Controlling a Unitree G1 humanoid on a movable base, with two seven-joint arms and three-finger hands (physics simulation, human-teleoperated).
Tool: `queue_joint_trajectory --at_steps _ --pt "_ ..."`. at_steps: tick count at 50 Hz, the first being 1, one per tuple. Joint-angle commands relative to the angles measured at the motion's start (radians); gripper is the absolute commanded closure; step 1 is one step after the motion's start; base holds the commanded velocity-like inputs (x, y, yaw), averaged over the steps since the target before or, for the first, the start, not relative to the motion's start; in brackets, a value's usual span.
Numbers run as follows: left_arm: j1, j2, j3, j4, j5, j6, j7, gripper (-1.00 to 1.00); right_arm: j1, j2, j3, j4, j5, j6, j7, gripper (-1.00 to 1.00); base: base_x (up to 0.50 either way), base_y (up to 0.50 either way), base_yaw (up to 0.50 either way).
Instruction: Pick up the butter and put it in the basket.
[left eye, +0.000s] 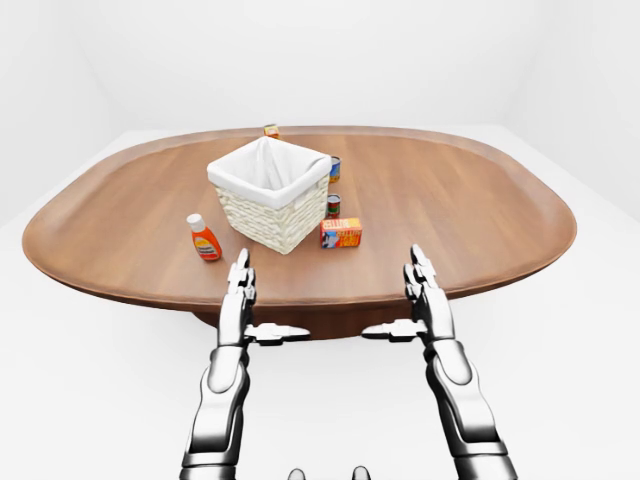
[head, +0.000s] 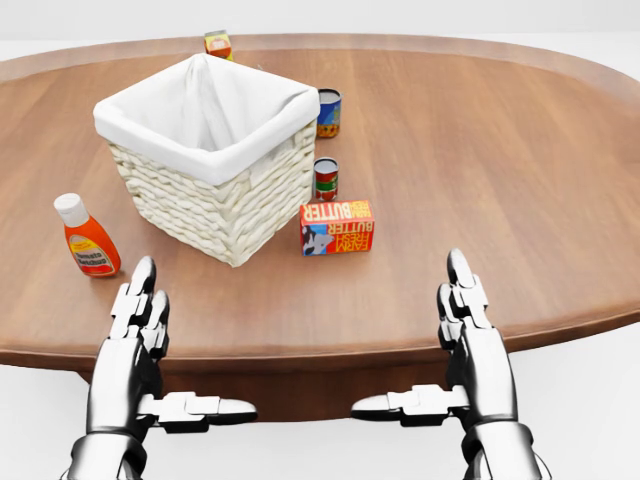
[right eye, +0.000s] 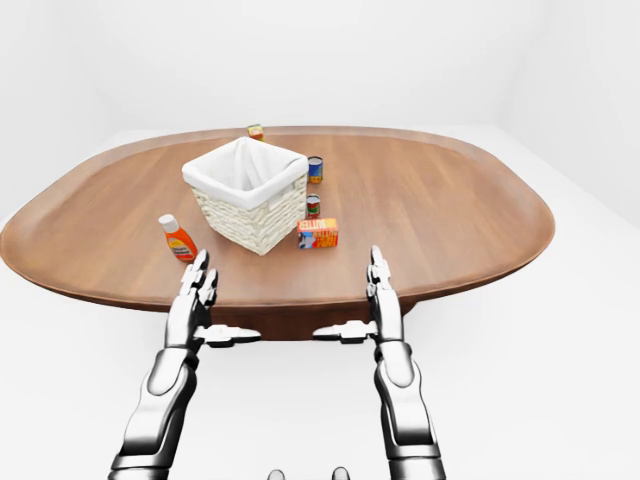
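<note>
The butter is a small orange and blue box lying on the wooden table, just right of the basket, a white-lined wicker box. My left hand hovers over the table's near edge, below the basket, fingers straight and open. My right hand is likewise open at the near edge, below and right of the butter. Neither hand touches anything.
An orange sauce bottle lies left of the basket. Two small cans stand above the butter beside the basket. A small box sits near the table's top edge. The oval table stretches wide to the right.
</note>
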Motion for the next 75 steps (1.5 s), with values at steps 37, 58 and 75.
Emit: queue_joint_trajectory --at_steps 37,58,75 --pt "0.008 0.010 0.018 -0.004 -0.015 0.003 -0.039 -1.00 -0.002 -0.009 -0.015 0.012 -0.017 0.007 0.016 -1.00 0.00 0.30 0.00" --pt "-0.012 0.021 0.033 -0.194 -0.006 0.087 -0.032 -1.00 0.003 -0.020 -0.024 -0.219 -0.050 0.085 0.024 -1.00 0.00 0.03 0.00" --pt "-0.185 0.064 0.084 -0.254 -0.021 0.087 -0.011 -1.00 -0.150 -0.052 -0.062 -0.308 -0.059 0.085 0.040 -1.00 0.00 0.00 0.00"
